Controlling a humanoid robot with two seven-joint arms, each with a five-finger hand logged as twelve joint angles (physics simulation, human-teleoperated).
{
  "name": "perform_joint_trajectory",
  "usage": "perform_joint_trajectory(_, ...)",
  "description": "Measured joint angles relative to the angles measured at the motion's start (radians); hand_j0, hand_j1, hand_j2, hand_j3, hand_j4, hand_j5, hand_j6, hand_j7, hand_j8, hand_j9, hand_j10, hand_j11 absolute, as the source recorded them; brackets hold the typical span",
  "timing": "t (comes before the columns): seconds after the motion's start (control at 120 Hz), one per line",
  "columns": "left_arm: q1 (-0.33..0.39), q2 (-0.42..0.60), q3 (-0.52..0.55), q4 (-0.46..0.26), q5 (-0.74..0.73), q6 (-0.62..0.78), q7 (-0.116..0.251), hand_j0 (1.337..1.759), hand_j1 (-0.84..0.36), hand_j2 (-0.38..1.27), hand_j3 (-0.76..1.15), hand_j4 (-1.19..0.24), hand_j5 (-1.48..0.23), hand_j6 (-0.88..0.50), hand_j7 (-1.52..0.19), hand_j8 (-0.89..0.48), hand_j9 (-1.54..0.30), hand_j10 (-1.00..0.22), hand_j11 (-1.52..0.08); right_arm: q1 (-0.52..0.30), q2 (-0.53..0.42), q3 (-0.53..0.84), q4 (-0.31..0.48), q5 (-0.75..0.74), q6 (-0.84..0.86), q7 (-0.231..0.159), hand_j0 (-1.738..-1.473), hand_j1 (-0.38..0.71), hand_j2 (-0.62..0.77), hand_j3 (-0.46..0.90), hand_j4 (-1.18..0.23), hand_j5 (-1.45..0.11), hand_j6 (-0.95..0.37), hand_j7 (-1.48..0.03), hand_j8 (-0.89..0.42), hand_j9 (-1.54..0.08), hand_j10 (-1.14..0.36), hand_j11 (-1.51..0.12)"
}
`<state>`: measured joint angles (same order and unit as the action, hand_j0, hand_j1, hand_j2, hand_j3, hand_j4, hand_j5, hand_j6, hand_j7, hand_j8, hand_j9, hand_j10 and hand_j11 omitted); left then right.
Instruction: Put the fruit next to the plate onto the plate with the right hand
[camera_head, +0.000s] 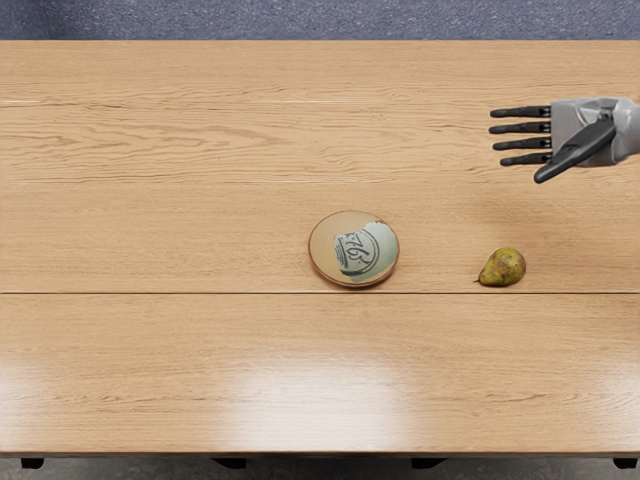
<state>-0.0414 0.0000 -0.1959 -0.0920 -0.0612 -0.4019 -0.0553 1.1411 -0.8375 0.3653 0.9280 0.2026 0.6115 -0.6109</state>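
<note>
Yellow-green pear (502, 267) lies lengthwise left-right, stem toward the plate (322, 240); right hand (555, 133) spread, empty.

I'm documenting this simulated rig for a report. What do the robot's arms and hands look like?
Only the right hand shows: a grey, boxy metallic palm with four slim black segmented fingers and a thicker dark grey thumb. A rounded grey wrist section follows at the picture's edge. No cables, markings or sleeve visible. The left arm is out of view.
</note>
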Motion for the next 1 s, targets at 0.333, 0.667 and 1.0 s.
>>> perform_joint_trajectory(0.333,0.0,0.0,0.002,0.0,0.0,0.0,0.0,1.658,0.33,0.0,0.0,-0.01,-0.02,-0.01,-0.02,-0.01,-0.02,-0.01,-0.02,0.009,0.001,0.007,-0.003,-0.064,0.0,0.0,-1.658,-0.35,0.0,0.0,0.0,0.0,0.0,0.0,0.0,0.0,0.0,0.0)
perform_joint_trajectory(0.667,0.0,0.0,0.002,0.0,0.0,0.0,0.0,1.658,0.33,0.0,0.0,-0.01,-0.02,-0.01,-0.02,-0.01,-0.02,-0.01,-0.02,0.184,0.153,-0.176,0.001,-0.379,0.0,0.0,-1.658,-0.35,0.0,0.0,0.0,0.0,0.0,0.0,0.0,0.0,0.0,0.0)
perform_joint_trajectory(1.0,0.0,0.0,0.003,0.0,0.0,0.0,0.0,1.658,0.33,0.0,0.0,-0.01,-0.02,-0.01,-0.02,-0.01,-0.02,-0.01,-0.02,0.29,0.278,-0.424,0.095,-0.559,-0.159,0.0,-1.658,-0.35,0.0,0.0,0.0,0.0,0.0,0.0,0.0,0.0,0.0,0.0)
